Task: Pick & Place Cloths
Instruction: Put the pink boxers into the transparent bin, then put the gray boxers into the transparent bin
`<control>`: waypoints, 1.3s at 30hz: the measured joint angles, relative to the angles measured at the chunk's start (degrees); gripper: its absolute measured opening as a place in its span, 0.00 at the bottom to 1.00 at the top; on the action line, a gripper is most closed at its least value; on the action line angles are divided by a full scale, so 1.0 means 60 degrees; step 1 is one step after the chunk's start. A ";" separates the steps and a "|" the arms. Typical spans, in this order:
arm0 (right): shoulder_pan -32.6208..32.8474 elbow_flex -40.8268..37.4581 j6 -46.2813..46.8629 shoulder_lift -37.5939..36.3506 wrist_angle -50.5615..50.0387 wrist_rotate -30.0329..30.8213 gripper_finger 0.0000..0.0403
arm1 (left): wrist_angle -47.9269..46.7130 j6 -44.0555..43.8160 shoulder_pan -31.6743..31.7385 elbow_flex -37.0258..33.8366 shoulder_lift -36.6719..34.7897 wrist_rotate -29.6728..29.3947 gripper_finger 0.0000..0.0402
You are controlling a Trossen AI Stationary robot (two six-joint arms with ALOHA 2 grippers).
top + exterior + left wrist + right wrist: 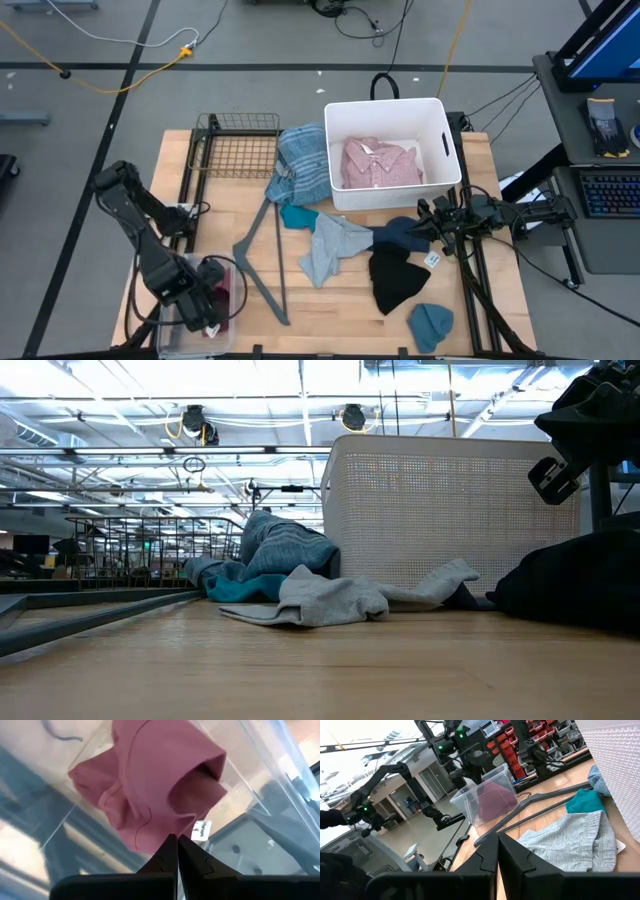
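A maroon cloth (150, 780) sits in a clear plastic bin (172, 332) at the table's near left corner. My left gripper (210, 300) points down into the bin, shut at the cloth's edge. My right gripper (420, 226) waits level at the table's right side, above a navy piece (400, 236), shut with nothing in it (497, 845). A pink shirt (382, 163) lies in the white tub (455, 150). A blue-plaid shirt (303, 160) drapes against the tub's left wall. Teal (297, 215) and grey-blue (330, 245) pieces and two beanies (395, 280) lie on the table. My left gripper comes from above, pointing down, its shut fingertips (170, 845) meeting on the maroon cloth's edge (150, 847), next to a white label (200, 830). The fingers hide how many layers are caught. The rest of the cloth bunches below, inside the clear bin.
A grey V-shaped hanger bar (265, 265) lies on the wood between the bin and the loose cloths. A black wire basket (235, 145) stands at the far left. The blue beanie (432, 325) lies by the near right edge.
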 joint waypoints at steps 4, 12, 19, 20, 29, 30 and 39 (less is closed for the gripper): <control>0.0000 0.0000 0.0000 0.0000 0.0004 0.0000 0.01 | 0.0462 0.0111 0.0000 -0.0387 0.0000 -0.0022 0.02; -0.0003 -0.0001 0.0004 0.0000 0.0015 0.0000 0.01 | 0.0458 -0.0117 0.0000 -0.0449 0.0000 -0.0310 0.10; -0.0001 -0.0001 0.0250 0.0000 0.0016 0.0000 0.01 | 0.0465 -0.0246 0.0000 -0.0449 0.0000 -0.0389 0.31; 0.0000 0.0001 0.0352 0.0000 0.0018 0.0000 0.01 | 0.0474 -0.0188 0.0000 -0.0449 -0.0020 -0.0194 0.34; 0.0001 -0.0001 0.0605 0.0000 0.0021 0.0000 0.01 | 0.0808 -0.0426 0.0007 0.0093 -0.1091 0.1322 0.52; 0.0001 -0.0001 0.0605 0.0000 0.0022 0.0000 0.01 | 0.0791 -0.0504 0.0001 0.0263 -0.1239 0.1145 0.51; -0.0003 0.0000 -0.0039 0.0000 -0.0030 0.0701 0.01 | 0.0981 0.0404 0.0697 0.2294 -0.1803 -0.3542 0.39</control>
